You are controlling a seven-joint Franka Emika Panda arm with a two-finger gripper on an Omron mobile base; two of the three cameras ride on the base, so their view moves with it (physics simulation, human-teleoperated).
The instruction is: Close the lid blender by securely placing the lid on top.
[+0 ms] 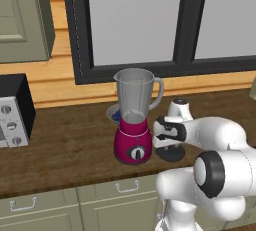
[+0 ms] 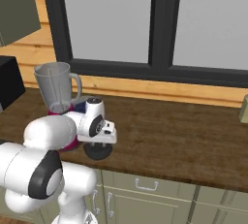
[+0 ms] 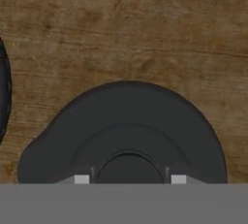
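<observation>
Wooden surface (image 2: 169, 126) carries the blender (image 1: 133, 125), its jar open on top. Beside it lies the lid (image 3: 126, 136). Jaws straddle its knob, seemingly not yet closed, though that's hard to tell.

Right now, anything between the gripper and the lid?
Nothing. In the hand view the gripper sits right over the lid, a fingertip on each side of its raised centre knob. Whether the fingertips touch it, I cannot tell.

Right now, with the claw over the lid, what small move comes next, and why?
Probably close the claw on the lid's knob. In the hand view its tips sit either side of the raised knob, apparently apart, and the lid lies on the counter beside the blender, whose jar is uncovered.
</observation>
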